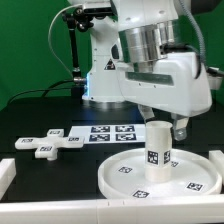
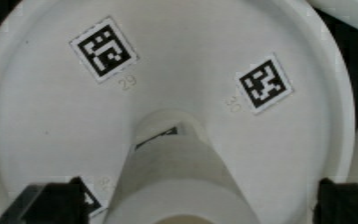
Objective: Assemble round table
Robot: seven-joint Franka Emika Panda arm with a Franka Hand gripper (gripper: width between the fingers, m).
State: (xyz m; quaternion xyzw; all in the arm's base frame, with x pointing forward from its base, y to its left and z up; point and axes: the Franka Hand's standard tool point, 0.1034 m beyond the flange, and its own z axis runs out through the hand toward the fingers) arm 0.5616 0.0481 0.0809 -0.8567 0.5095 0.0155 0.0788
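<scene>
The large round disc lies flat on the black table at the front, on the exterior view's right. The short cylinder leg stands upright at its middle. My gripper hangs right over the leg's top, open, with a finger on each side and a gap to the leg. In the wrist view the leg rises toward the camera from the tagged disc, with the dark fingertips apart from it. The cross-shaped piece lies flat on the exterior view's left.
The marker board lies behind the disc. A white rail borders the table's front left and another white block stands at the right edge. The arm's base stands at the back before a green backdrop.
</scene>
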